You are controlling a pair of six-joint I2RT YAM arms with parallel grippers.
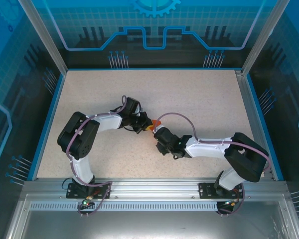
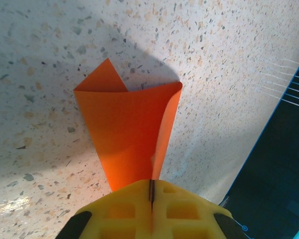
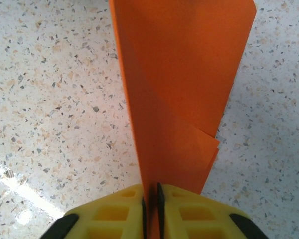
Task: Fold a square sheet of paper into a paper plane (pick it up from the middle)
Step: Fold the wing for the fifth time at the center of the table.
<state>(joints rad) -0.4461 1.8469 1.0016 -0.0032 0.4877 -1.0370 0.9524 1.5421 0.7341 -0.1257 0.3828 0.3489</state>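
Left hand [image 2: 151,189]: clamped on folded orange paper [image 2: 124,134] | Right hand [image 3: 152,191]: part open around same paper, held by left hand over worktop [image 1: 199,99] centre | Risk: opposing pull may tear or slip it.

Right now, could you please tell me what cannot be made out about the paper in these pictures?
Top external: the orange paper is a tiny sliver; the arms cover the rest, folds unreadable.
Left wrist: its near end is buried in the left claw; grip depth hidden.
Right wrist: the top edge cuts off its far end; the right claw hides the near end.
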